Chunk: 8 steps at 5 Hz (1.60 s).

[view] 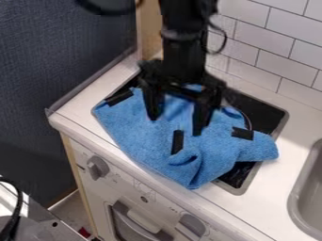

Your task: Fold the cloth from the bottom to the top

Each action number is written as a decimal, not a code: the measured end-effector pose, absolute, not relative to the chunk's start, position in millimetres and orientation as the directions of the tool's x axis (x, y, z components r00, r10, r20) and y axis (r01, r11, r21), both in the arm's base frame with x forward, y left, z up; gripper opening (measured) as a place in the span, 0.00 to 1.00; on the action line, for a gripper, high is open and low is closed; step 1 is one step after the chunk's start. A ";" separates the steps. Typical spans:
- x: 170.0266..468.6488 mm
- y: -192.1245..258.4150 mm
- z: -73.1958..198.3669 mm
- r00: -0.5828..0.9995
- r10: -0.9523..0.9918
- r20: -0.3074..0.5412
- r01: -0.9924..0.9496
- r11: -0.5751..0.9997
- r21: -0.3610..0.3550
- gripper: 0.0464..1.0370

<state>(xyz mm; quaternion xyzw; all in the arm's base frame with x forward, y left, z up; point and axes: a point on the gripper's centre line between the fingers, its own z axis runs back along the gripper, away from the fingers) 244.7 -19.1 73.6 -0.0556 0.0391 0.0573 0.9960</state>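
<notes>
Cloth: blue and rumpled [141, 136], lying over the black stove top [267, 113] and spilling past its near left edge onto the pale counter [82, 104]. One corner points toward the near side, close to the counter's front edge; a rounded flap reaches right, across the stove top's right rim.
Folds: a small pocket-like crease sits near the middle of the near part, with ridges running down from it to the near corner. The far part is bunched beneath and behind the gripper.
Strips: three black pieces show on the cloth, one at the far left corner [119, 97], one upright near the middle [177, 142], one toward the right [242, 133].
Gripper: black, hanging down over the far middle of the cloth [175, 125], its two fingers spread wide, with blue fabric visible between them. The right fingertip is lower in the view than the left one. Whether either tip touches the cloth cannot be told.
Arm: enters from the far side and drops straight down to the gripper [182, 59].
Stove front: white, with a grey knob at the left [97, 167], another at the right [192, 226], and a handle between them, lower down [140, 221].
Right side: a grey sink [308, 202] set in the counter.
Far side: white wall tiles [286, 61].
</notes>
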 end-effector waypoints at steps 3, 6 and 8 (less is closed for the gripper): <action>252.1 -31.9 19.9 0.979 0.099 -0.177 -0.132 0.973 -0.187 0.96; 252.9 -26.9 -1.1 0.965 0.104 -0.242 -0.151 0.971 -0.187 0.62; 253.4 -24.4 -8.2 0.952 0.116 -0.283 -0.166 0.973 -0.160 0.10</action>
